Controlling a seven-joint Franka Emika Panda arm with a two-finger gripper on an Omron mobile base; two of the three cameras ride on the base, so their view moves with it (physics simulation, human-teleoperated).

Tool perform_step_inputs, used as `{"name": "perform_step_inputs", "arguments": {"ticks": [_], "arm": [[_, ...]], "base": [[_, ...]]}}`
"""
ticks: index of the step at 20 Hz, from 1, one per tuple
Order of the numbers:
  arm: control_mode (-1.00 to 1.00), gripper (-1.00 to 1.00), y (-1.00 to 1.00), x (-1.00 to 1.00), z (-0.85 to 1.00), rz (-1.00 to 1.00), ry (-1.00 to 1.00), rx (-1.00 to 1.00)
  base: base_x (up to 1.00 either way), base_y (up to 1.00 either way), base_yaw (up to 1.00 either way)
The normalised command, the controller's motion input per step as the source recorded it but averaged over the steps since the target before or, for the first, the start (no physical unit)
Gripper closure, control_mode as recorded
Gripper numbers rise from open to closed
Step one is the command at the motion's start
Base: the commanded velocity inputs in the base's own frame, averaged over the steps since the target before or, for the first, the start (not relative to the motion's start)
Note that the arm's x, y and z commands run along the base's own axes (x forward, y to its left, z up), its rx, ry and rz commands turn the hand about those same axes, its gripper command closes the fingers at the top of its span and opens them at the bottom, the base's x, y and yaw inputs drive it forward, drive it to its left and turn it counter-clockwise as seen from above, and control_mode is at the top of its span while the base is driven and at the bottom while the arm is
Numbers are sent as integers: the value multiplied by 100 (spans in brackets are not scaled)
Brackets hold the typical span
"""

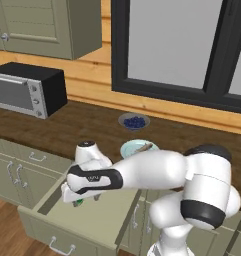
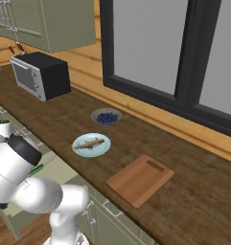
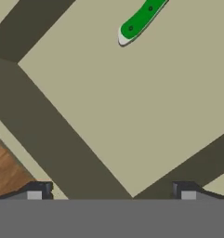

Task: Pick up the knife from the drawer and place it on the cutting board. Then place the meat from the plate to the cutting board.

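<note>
The drawer (image 1: 94, 216) stands pulled out under the counter, its pale inside showing (image 3: 132, 107). In it lies the knife (image 3: 141, 18), green handle up; a bit of green shows under the hand (image 1: 79, 203) and beside the arm (image 2: 36, 169). My gripper (image 1: 81, 198) hangs open just above the drawer floor (image 3: 111, 193), nothing between its fingertips (image 3: 36, 190), the knife a short way off. The pale blue plate (image 2: 83, 149) carries the meat (image 2: 90, 142) on the counter. The cutting board (image 2: 141, 179) lies bare to the plate's right.
A grey bowl of blue berries (image 2: 106, 116) sits behind the plate. A black microwave (image 1: 27, 90) stands at the counter's left end, under wall cabinets. The drawer's front edge with its silver handle (image 1: 62, 246) juts toward the base. A dark-framed window runs behind the counter.
</note>
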Motion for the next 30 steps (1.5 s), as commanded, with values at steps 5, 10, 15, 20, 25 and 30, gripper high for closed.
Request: {"name": "perform_step_inputs", "arguments": {"ticks": [5,10,15,20,25,30], "arm": [[-100,-100,-6,54,-6,-5,0,0],[-100,-100,-4,33,-19,-1,-1,0],[-100,-100,0,19,-21,-1,-5,0],[-100,-100,0,10,-12,-4,-10,0],[-100,-100,0,19,-17,-6,-1,0],[-100,-100,0,39,-21,-6,0,0]], "base": [[0,0,0],[0,0,0],[0,0,0],[0,0,0],[0,0,0],[0,0,0]]}}
